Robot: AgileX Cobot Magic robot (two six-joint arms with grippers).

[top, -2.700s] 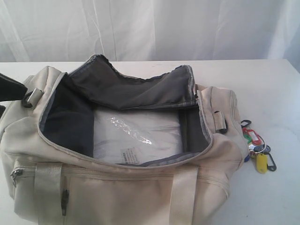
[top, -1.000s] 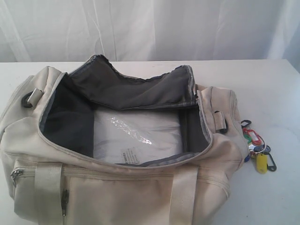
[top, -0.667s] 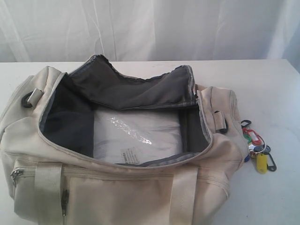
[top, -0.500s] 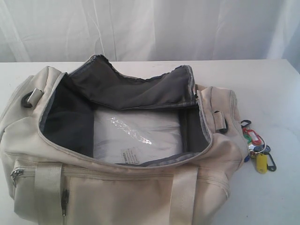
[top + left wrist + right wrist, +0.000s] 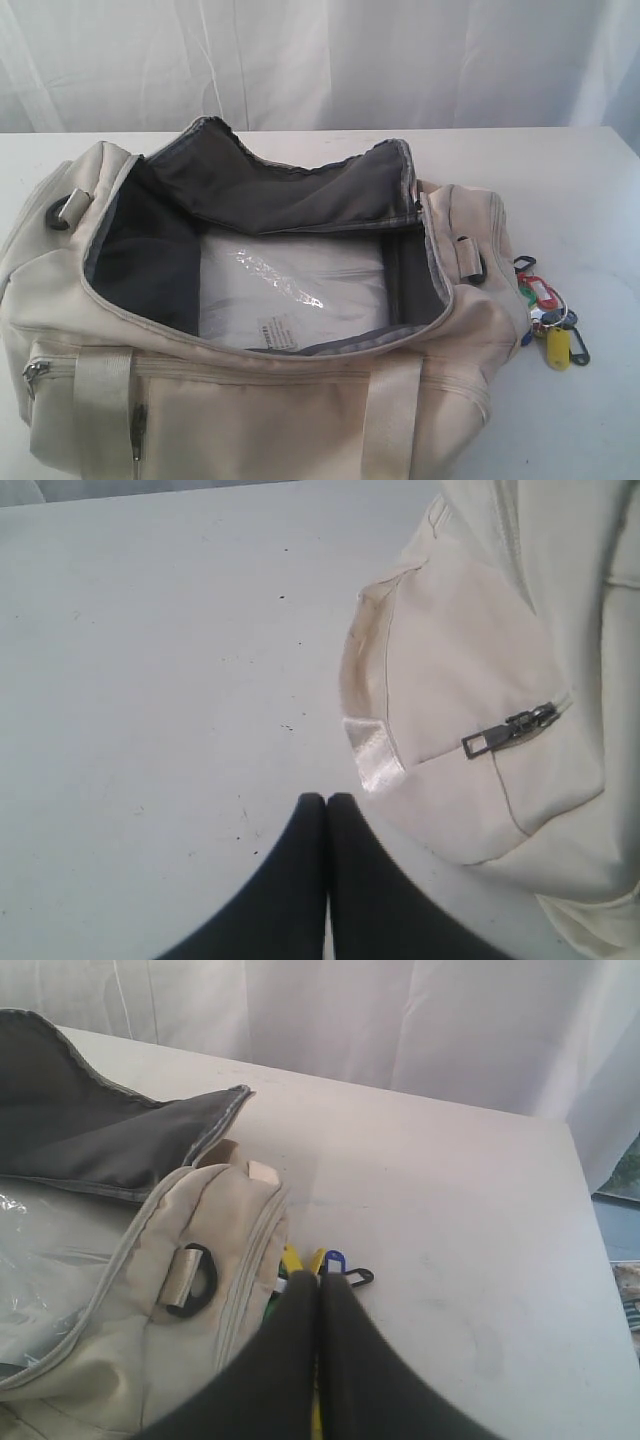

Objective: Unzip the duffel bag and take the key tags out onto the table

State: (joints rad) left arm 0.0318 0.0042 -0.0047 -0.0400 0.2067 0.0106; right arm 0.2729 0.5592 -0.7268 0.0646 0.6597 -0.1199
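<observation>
The cream duffel bag (image 5: 250, 400) lies unzipped on the white table (image 5: 560, 190), its grey lining showing. The key tags (image 5: 548, 318), red, green, blue and yellow, lie on the table just off the bag's right end. No gripper shows in the exterior view. In the right wrist view my right gripper (image 5: 320, 1275) is shut, with the key tags (image 5: 333, 1260) peeking out past its tips beside the bag (image 5: 120, 1310). In the left wrist view my left gripper (image 5: 326, 798) is almost shut, with nothing showing past its tips, over bare table next to the bag's end pocket (image 5: 470, 680).
Inside the bag lies a clear plastic packet (image 5: 290, 285) with a white barcode tag (image 5: 275, 330). A black D-ring (image 5: 195, 1278) sits on the bag's right end, and a grey zipper pull (image 5: 510, 730) on the left end pocket. White curtains hang behind the table.
The dark arm at the exterior view's left edge has left that view. The bag and the key tags have not moved.
</observation>
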